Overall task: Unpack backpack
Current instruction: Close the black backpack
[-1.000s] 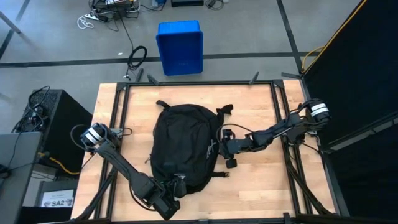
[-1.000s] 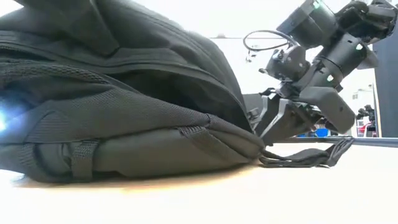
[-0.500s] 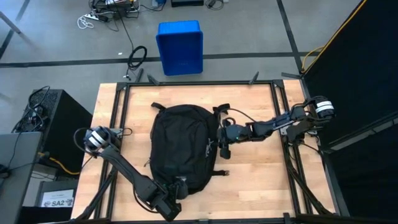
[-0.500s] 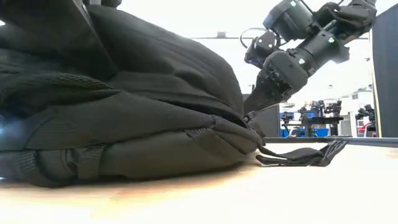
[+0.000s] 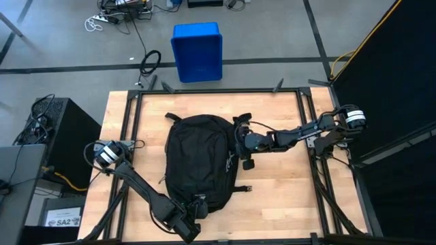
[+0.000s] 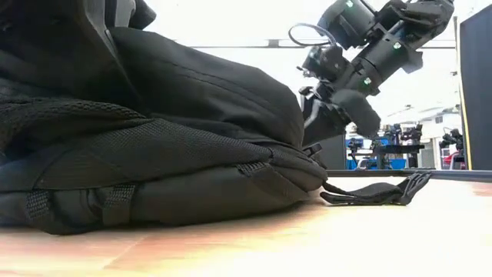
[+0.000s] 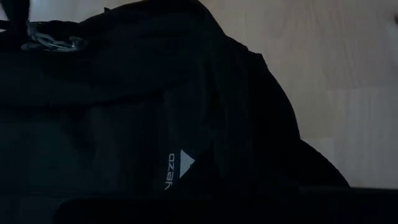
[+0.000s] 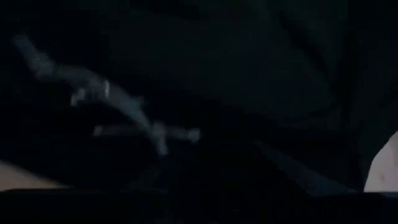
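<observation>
Left tool closed at the backpack, whose white logo reads "yezo".

Left gripper tips on top of backpack near end, fingers unseen in any view. Right gripper fingertips lost against the black fabric; grip unclear. Right wrist view too dark, only grey zipper pulls readable. Low view crops backpack at left and top.
</observation>
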Controlling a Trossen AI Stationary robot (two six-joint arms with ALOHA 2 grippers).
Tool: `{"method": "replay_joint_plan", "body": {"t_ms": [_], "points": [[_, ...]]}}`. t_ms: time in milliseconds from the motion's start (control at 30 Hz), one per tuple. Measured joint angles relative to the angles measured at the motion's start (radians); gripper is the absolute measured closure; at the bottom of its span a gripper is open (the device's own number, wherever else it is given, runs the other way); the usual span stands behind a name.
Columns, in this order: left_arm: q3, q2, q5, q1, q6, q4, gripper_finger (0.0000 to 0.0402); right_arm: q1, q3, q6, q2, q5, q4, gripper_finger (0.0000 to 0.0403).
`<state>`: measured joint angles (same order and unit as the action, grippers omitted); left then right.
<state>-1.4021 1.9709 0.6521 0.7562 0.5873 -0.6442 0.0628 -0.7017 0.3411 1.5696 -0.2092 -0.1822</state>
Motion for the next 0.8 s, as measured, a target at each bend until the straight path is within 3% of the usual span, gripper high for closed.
{"method": "replay_joint_plan", "body": {"t_ms": [100, 267, 400, 600, 800], "points": [[0.0, 0.005, -0.004, 0.002, 0.002, 0.007, 0.0401, -0.019, 0.0, -0.047, 0.0, 0.022, 0.028, 0.0277], [0.0, 0.006, -0.007, 0.0, -0.005, 0.014, 0.0401, -0.081, 0.0, -0.254, 0.0, 0.178, 0.013, 0.0287], [0.0, 0.006, -0.01, -0.004, -0.017, 0.027, 0.0401, -0.057, 0.0, -0.234, 0.001, 0.203, 0.015, 0.0289], [0.0, 0.006, -0.011, -0.015, -0.032, 0.034, 0.0401, 0.018, -0.004, -0.209, 0.057, 0.16, -0.029, 0.0261], [0.0, 0.007, -0.023, -0.025, -0.036, 0.058, 0.0401, 0.014, -0.007, -0.217, 0.142, 0.101, -0.127, 0.0224]]}}
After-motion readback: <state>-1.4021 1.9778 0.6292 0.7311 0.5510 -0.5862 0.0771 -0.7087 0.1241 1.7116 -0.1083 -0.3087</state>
